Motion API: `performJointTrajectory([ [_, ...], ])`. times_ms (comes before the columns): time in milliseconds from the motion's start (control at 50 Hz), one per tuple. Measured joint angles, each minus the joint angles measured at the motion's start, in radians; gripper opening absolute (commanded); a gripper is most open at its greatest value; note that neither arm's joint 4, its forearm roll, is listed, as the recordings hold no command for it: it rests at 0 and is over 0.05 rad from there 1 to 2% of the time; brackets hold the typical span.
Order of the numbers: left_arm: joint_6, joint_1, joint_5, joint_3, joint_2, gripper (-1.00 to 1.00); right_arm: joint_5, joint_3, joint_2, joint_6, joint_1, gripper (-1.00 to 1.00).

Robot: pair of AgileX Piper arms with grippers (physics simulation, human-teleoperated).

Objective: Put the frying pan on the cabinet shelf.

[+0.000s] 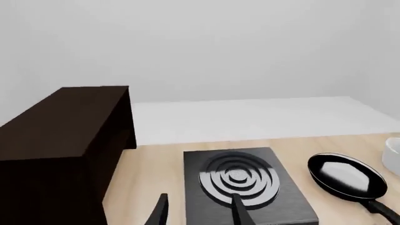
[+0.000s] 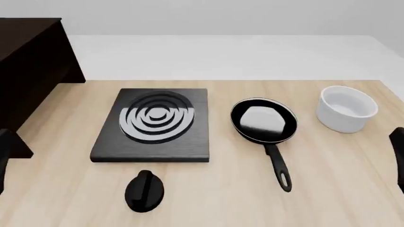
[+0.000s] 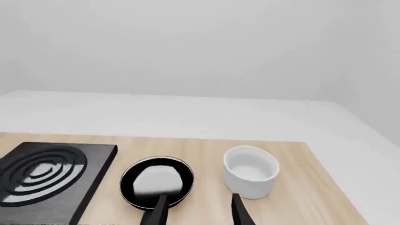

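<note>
The frying pan (image 2: 264,120) lies flat on the wooden table right of the middle, its long handle (image 2: 278,165) pointing toward the near edge. It also shows in the left wrist view as frying pan (image 1: 347,175) and in the right wrist view as frying pan (image 3: 156,180). The dark brown cabinet (image 2: 31,66) stands at the far left; only its flat top (image 1: 62,122) and one side show, and the cabinet shelf is hidden. My left gripper (image 1: 200,213) is open at the far left, short of the stove plate. My right gripper (image 3: 198,213) is open, short of the pan and the bowl. Neither holds anything.
A black stove plate (image 2: 153,124) with grey rings lies between cabinet and pan. A black knob (image 2: 144,189) sits near the front edge. A white bowl (image 2: 346,108) stands right of the pan. A white surface (image 2: 227,56) lies beyond the wooden top.
</note>
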Motion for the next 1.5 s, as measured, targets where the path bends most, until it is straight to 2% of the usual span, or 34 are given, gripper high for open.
performJointTrajectory([
  [180, -0.025, -0.052, 0.132, -0.143, 0.055, 1.00, 0.098, -0.154, 0.130, -0.021, 0.035, 1.00],
  [260, -0.029, -0.072, 0.166, -0.169, 0.066, 1.00, 0.142, -0.241, 0.185, -0.035, 0.072, 1.00],
  [400, -0.034, -0.083, 0.193, -0.201, 0.084, 1.00, 0.202, -0.372, 0.305, -0.024, 0.166, 1.00],
  [480, -0.042, -0.086, 0.211, -0.223, 0.085, 1.00, 0.232, -0.435, 0.400, -0.005, 0.227, 1.00],
  [560, -0.053, -0.091, 0.222, -0.235, 0.084, 1.00, 0.271, -0.494, 0.505, 0.044, 0.277, 1.00],
  [620, -0.061, -0.099, 0.225, -0.239, 0.083, 1.00, 0.305, -0.531, 0.588, 0.059, 0.315, 1.00],
  [740, -0.034, -0.112, 0.228, -0.236, 0.074, 1.00, 0.367, -0.585, 0.739, 0.067, 0.362, 1.00],
  [900, -0.041, -0.127, 0.227, -0.228, 0.069, 1.00, 0.415, -0.615, 0.893, 0.070, 0.371, 1.00],
  [1120, -0.056, -0.131, 0.233, -0.227, 0.061, 1.00, 0.431, -0.617, 1.035, 0.085, 0.394, 1.00],
  [1500, -0.051, -0.139, 0.220, -0.200, 0.058, 1.00, 0.345, -0.531, 1.178, 0.080, 0.384, 1.00],
])
